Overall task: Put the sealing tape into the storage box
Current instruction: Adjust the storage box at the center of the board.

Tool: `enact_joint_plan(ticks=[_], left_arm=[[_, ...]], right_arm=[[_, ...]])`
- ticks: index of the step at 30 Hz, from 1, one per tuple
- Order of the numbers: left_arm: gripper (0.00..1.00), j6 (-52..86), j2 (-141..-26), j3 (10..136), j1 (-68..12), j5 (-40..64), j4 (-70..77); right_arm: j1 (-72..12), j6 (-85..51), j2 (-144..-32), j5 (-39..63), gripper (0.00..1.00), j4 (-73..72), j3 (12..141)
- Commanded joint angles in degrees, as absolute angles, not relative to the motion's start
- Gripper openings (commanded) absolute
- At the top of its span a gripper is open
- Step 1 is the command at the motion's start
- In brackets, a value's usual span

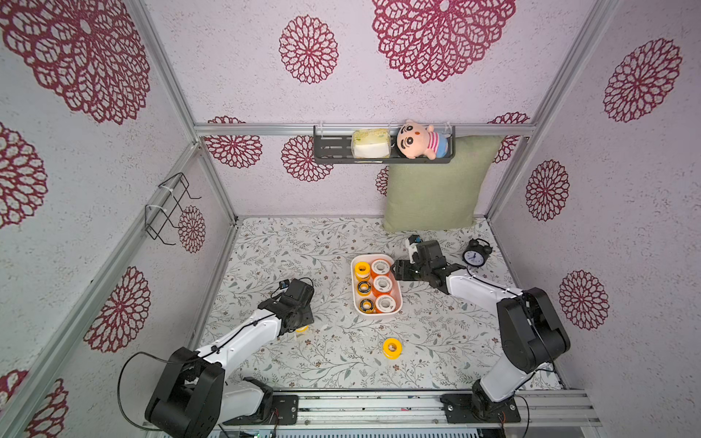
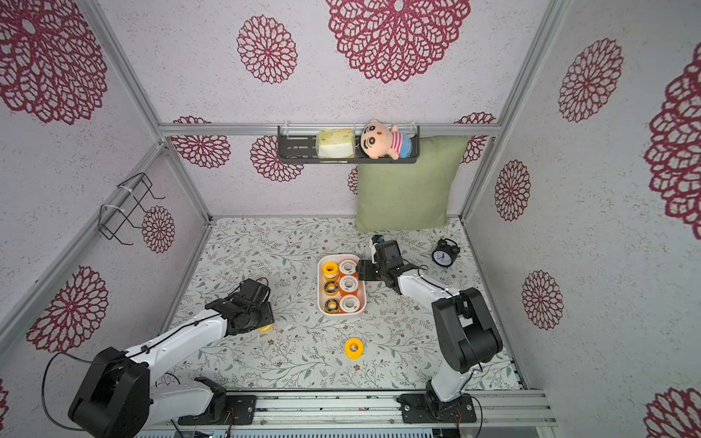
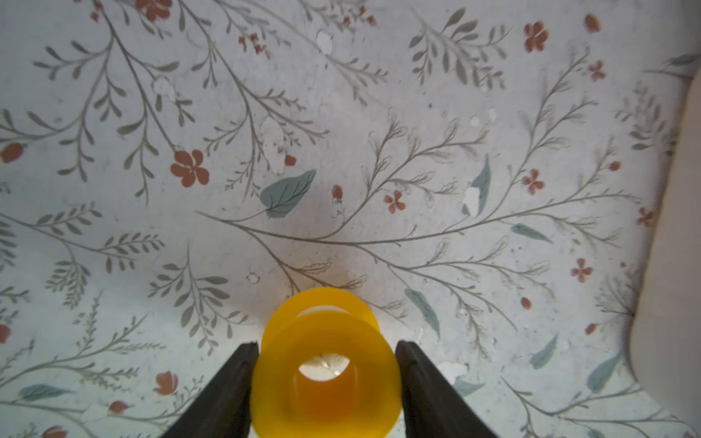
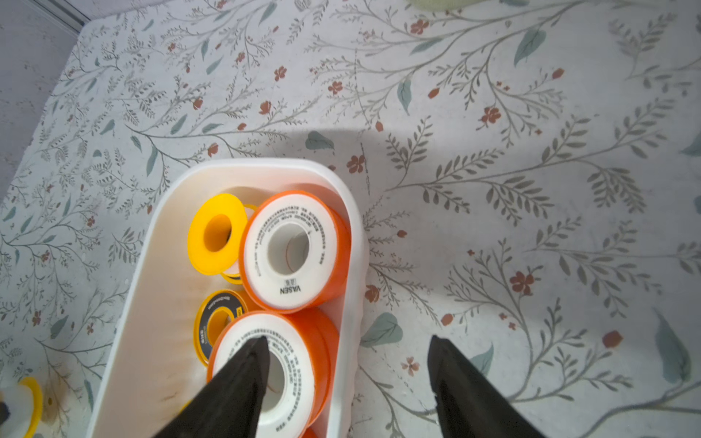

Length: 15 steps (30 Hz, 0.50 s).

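My left gripper [image 3: 327,344] is pinching a yellow spool [image 3: 322,402] of sealing tape. A black finger presses against each side of it, and its open core faces the wrist camera. In both top views that spool [image 1: 302,329] shows just under the gripper, low over the floral table [image 1: 330,242]; I cannot tell whether it touches the surface.

My right gripper [image 4: 348,338] is spread and empty. One finger hangs over an orange spool [image 4: 299,371]; the other is over bare table just outside the wall of the storage box [image 4: 159,288].

The box [image 1: 354,299] lies between my two arms and holds six spools. Three orange ones with white faces fill the row nearer the right arm. A plain yellow spool [image 1: 362,270] and two black-ringed spools [image 1: 364,287] fill the other row.

A loose yellow spool [image 1: 392,347] lies on the table, well apart from the box, toward the arm bases.
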State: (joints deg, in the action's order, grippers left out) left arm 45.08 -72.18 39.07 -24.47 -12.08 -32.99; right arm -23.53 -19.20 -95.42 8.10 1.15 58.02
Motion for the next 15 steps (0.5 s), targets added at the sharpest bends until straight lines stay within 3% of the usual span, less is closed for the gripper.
enact_joint_plan(ticks=[1,6,15], left_arm=[[0.62,42.5,-71.0,43.2,-24.1,-11.4,-34.8],[0.63,40.7,-73.3,48.9,-24.2,-7.8,-35.0],[0.63,37.1,-83.2,62.4,-26.6,-3.2,-33.9]], right_arm=[[-23.3,-18.2,-92.5,10.7,0.72,1.2,56.7],[-23.3,-18.1,-91.8,12.7,0.69,0.5,54.0],[-23.3,-21.0,-92.1,16.5,0.49,-2.8,51.5]])
